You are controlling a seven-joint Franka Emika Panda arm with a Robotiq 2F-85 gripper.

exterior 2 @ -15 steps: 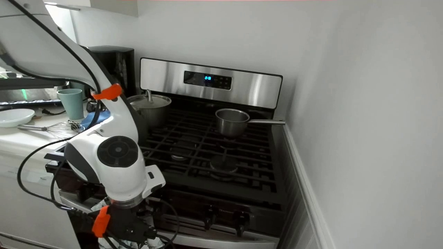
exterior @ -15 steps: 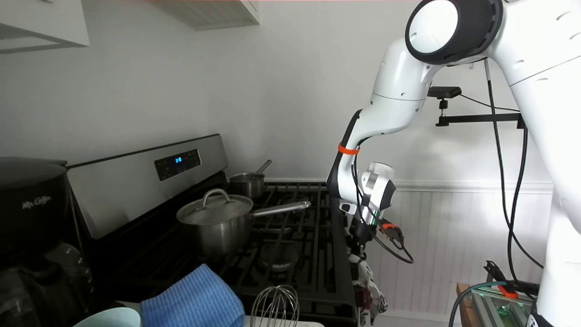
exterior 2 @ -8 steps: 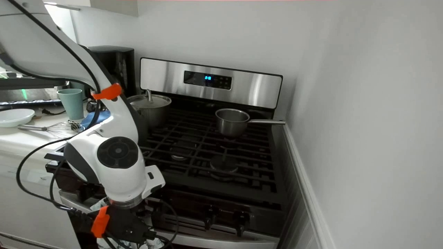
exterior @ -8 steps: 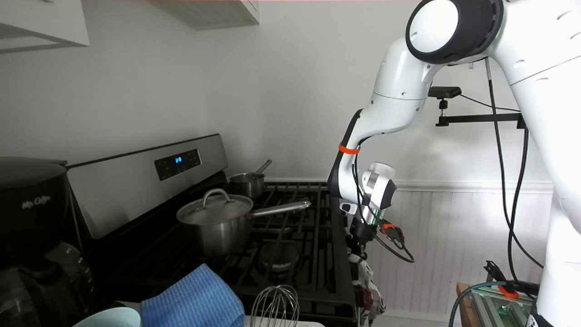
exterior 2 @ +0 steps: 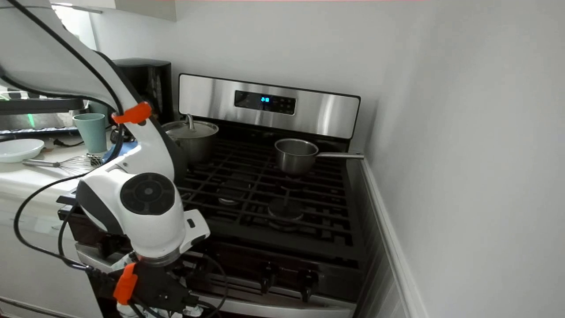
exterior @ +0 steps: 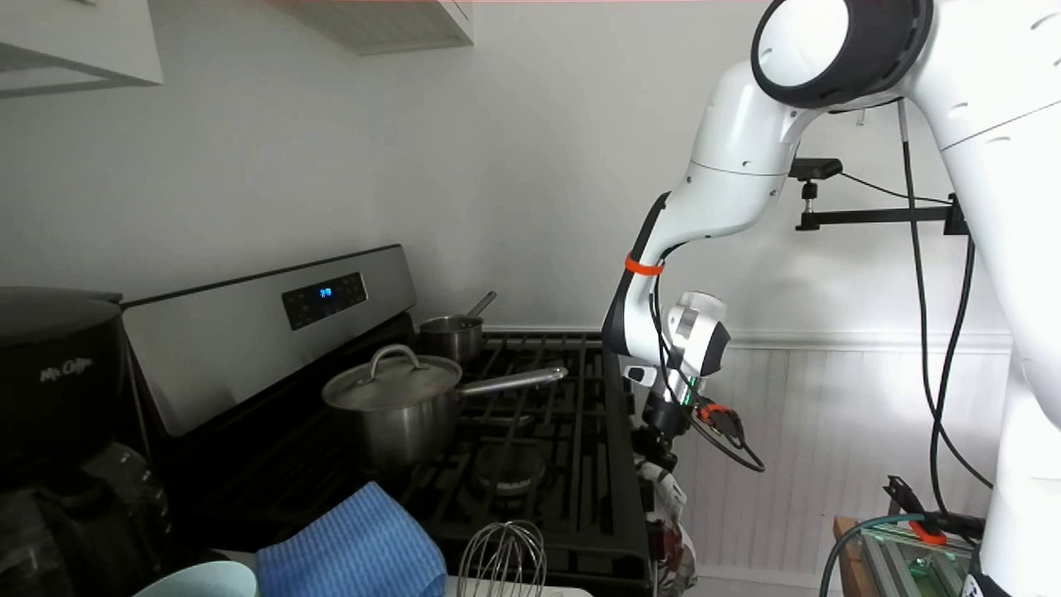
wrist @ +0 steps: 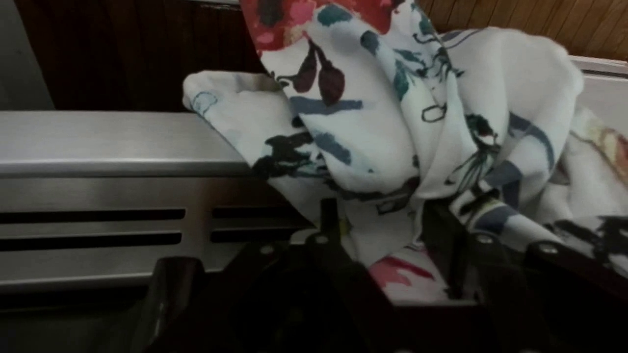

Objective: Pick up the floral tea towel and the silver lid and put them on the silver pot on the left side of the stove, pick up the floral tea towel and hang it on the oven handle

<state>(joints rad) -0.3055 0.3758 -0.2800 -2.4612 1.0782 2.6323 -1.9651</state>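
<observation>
The floral tea towel point(wrist: 353, 147) drapes in loose folds over the oven handle point(wrist: 117, 139) in the wrist view. My gripper point(wrist: 386, 223) is open, its two dark fingers point(wrist: 329, 218) standing well apart with folds of the towel lying between them. In an exterior view, the towel point(exterior: 670, 518) hangs at the stove's front edge just under the gripper. Its fingertips are hidden in the exterior view that faces the stove point(exterior 2: 265, 260). The silver lid point(exterior: 396, 383) sits on the silver pot point(exterior: 406, 431), whose handle points across the grates.
A smaller open pot point(exterior 2: 295, 158) stands on the far burner by the wall. A blue ribbed cloth point(exterior: 356, 543), a whisk point(exterior: 504, 555) and a pale cup point(exterior: 203, 580) lie on the counter beside the stove. Control knobs point(exterior 2: 267, 278) jut out above the oven handle.
The gripper's jaws have spread apart. The arm has shifted slightly outward from the stove front, and the hanging part of the towel has swung a little.
</observation>
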